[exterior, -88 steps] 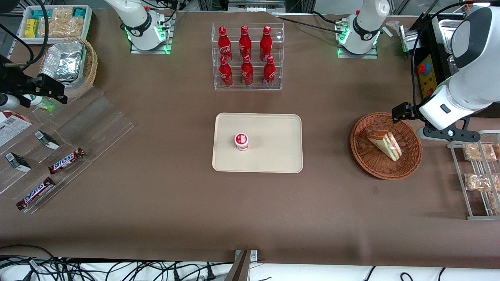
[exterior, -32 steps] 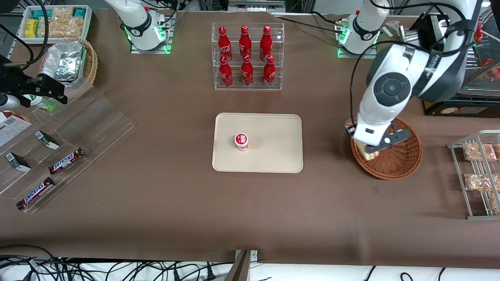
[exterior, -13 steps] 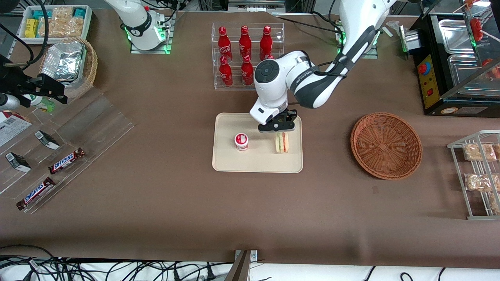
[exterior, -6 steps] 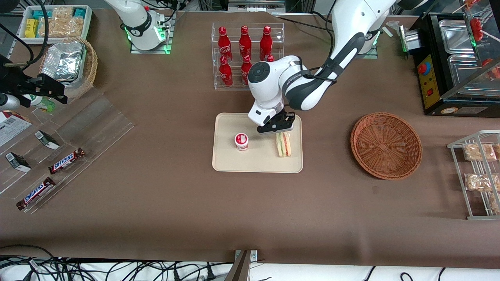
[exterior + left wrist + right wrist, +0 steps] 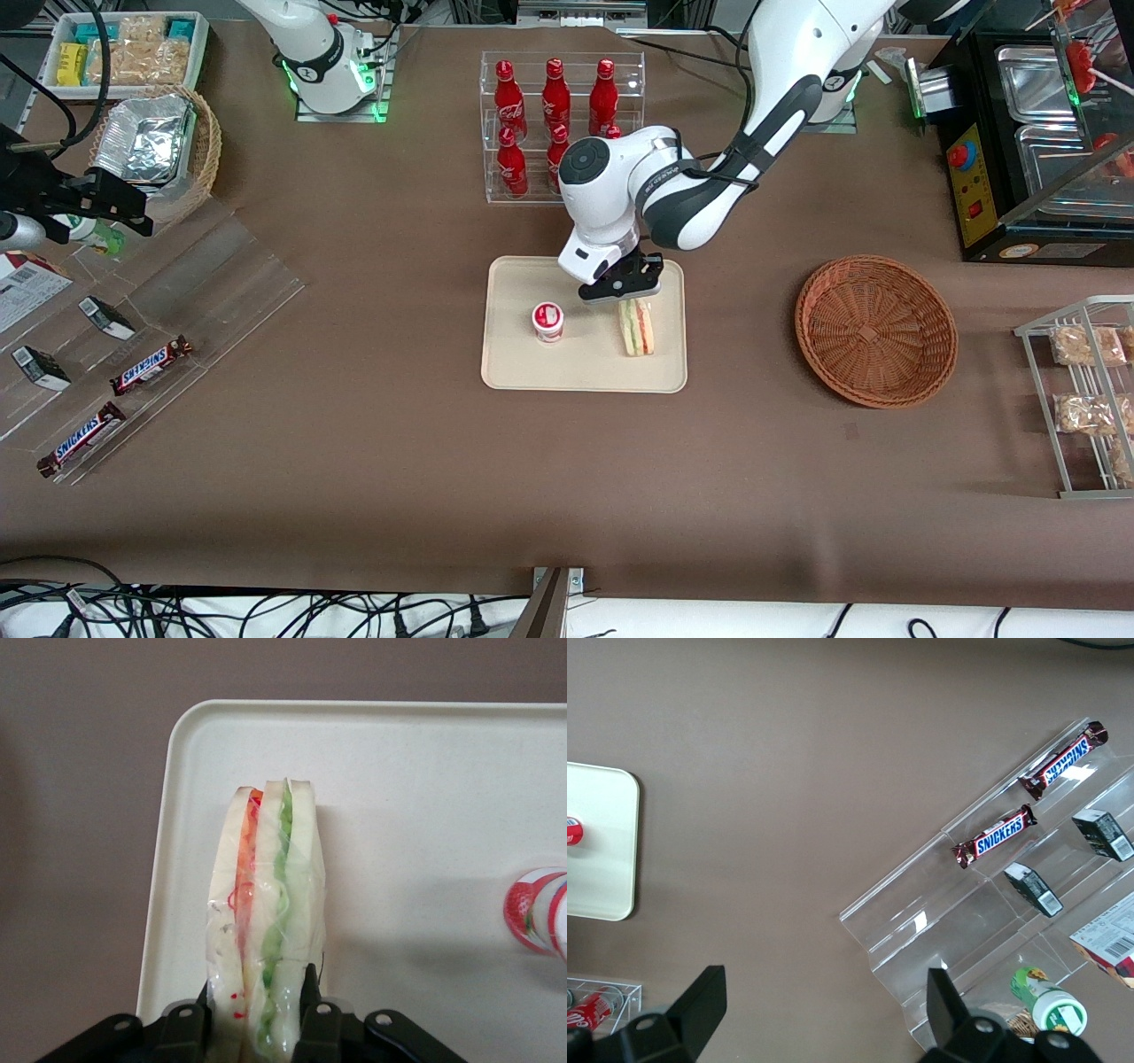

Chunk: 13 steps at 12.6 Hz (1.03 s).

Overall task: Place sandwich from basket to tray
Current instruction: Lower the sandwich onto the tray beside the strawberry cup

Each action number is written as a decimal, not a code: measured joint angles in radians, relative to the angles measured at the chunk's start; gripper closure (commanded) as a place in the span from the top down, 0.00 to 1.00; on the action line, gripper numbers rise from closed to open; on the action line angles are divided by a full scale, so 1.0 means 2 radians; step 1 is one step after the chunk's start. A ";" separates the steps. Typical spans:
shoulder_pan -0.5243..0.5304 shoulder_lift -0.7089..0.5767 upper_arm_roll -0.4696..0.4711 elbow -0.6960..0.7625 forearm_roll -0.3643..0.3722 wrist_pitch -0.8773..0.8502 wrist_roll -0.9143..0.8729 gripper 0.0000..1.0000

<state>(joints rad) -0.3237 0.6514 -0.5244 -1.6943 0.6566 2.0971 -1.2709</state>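
where we look down on the table, each part reads as follows.
sandwich [image 5: 637,326]: we see it on the tray [image 5: 583,372], cut edge up, near the rim toward the working arm's end.
gripper [image 5: 255,1008]: over the tray, its two fingers [image 5: 307,985] flank the sandwich's end; we cannot tell whether they grip it.
cup [image 5: 547,321]: we find it on the tray beside the sandwich.
basket [image 5: 875,330]: well apart from the tray.

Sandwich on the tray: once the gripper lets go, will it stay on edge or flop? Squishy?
Likely soft: the sandwich is pale bread in crinkled clear wrap, so the gripper, shut on it at one end, probably dents it. It stands on a narrow edge on the tray, so it may tip flat once released. The film looks slick, so some slipping is possible.
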 measured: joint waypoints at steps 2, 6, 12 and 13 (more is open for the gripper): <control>0.000 0.003 0.000 0.000 0.000 0.006 0.000 0.36; -0.001 0.013 0.000 0.000 0.000 0.009 0.000 0.49; -0.002 0.013 0.000 0.000 0.000 0.009 0.000 0.97; -0.002 0.013 0.000 0.001 0.000 0.009 0.000 1.00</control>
<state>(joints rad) -0.3271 0.6779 -0.5245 -1.6930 0.6567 2.1155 -1.2711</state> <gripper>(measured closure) 0.159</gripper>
